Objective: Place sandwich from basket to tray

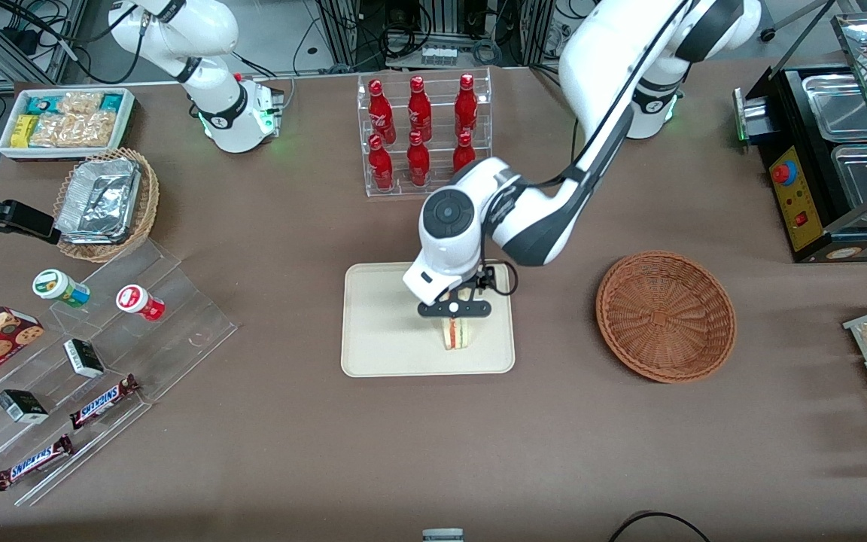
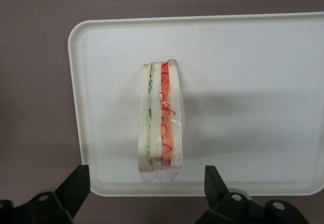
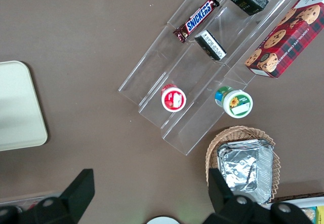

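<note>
Your sandwich [image 2: 160, 117] is standing on its edge on the tray [image 1: 373, 339].

Your end effector [image 1: 454, 320] hangs just above the sandwich with its fingers [image 2: 76, 186] spread wide, gripping nothing and clear of the bread on both sides. The basket [image 1: 665, 315] sits on the desk [image 1: 290, 421] beside the tray, toward the working arm's end.

High front overview; both wrist cameras downward, sharing the tray [image 1: 373, 354].
</note>
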Robot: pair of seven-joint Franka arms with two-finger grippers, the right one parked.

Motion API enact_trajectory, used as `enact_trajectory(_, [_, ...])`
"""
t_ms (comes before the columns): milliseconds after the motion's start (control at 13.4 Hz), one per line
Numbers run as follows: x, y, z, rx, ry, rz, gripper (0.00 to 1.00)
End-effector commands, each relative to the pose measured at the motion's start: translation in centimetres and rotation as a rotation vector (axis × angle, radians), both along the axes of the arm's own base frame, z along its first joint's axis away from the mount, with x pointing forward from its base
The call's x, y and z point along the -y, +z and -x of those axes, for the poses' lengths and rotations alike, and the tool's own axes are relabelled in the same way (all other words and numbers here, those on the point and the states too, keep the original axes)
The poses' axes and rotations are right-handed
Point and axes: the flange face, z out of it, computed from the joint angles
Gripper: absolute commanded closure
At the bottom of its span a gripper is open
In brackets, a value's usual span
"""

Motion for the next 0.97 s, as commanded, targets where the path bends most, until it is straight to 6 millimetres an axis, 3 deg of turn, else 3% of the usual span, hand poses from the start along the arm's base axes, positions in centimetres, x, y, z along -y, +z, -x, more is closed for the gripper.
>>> enact_trajectory(0, [-5.1, 4.1, -2.5, -0.034, 0.095, 0.021, 0.0])
enact_trajectory(150, [-8.3, 6.4, -4.0, -0.051, 0.1, 0.043, 0.0])
enact_trajectory(523, [-20.6, 10.2, -8.2, -0.125, 0.094, 0.057, 0.0])
enact_trajectory(897, [-32.1, 14.3, -8.8, -0.152, 0.088, 0.056, 0.0])
